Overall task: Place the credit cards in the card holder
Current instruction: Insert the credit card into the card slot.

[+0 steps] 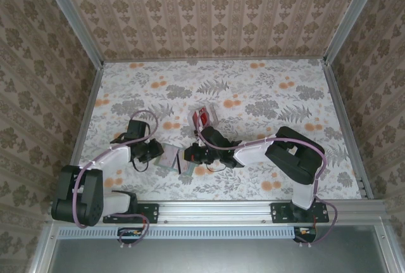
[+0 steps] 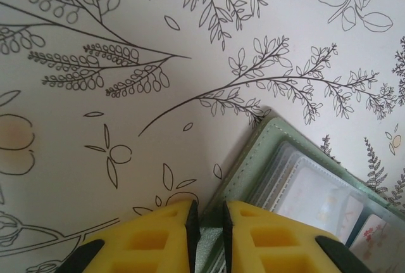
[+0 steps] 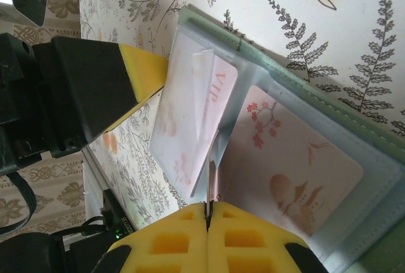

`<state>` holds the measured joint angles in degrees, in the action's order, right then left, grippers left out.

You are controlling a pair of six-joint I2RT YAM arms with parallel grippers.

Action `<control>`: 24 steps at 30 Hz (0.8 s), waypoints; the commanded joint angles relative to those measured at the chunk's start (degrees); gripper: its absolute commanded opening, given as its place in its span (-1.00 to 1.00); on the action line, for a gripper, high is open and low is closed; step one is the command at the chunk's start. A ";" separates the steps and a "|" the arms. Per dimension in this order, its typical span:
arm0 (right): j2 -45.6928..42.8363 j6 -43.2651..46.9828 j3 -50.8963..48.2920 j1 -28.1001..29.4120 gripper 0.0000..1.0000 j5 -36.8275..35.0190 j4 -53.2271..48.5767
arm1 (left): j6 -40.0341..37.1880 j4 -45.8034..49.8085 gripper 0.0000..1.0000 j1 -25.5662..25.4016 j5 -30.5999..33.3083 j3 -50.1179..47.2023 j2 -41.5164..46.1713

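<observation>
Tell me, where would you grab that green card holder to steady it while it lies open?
I'd grip the card holder by its thin green cover rim, coming low from the left, where the left gripper pinches it. That rim juts past the plastic pockets, and the right gripper occupies the other side.

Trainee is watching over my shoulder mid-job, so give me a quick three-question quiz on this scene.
1. True or false: the card holder lies open.
2. Where are the red credit cards? A) on the table beyond the holder B) on the rail by the arm bases C) tucked in the holder
3. Which claw pinches the holder's green cover edge?
Key: 1 true; 2 A; 3 the left claw.
</observation>
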<state>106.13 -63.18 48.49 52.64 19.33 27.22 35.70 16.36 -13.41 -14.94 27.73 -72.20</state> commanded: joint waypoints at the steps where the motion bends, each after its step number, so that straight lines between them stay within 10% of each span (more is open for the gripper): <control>1: -0.92 -1.34 -0.59 -0.22 -1.00 -0.65 3.45 | -0.30 3.67 -0.63 -0.13 -0.88 -2.56 0.46; 24: 1.92 -3.72 -1.76 -0.78 -1.00 -2.42 7.46 | 2.95 2.25 -0.74 -0.39 -1.58 -5.53 2.94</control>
<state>105.67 -65.23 47.13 52.16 18.35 31.94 37.71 13.19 -13.41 -14.76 24.27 -69.12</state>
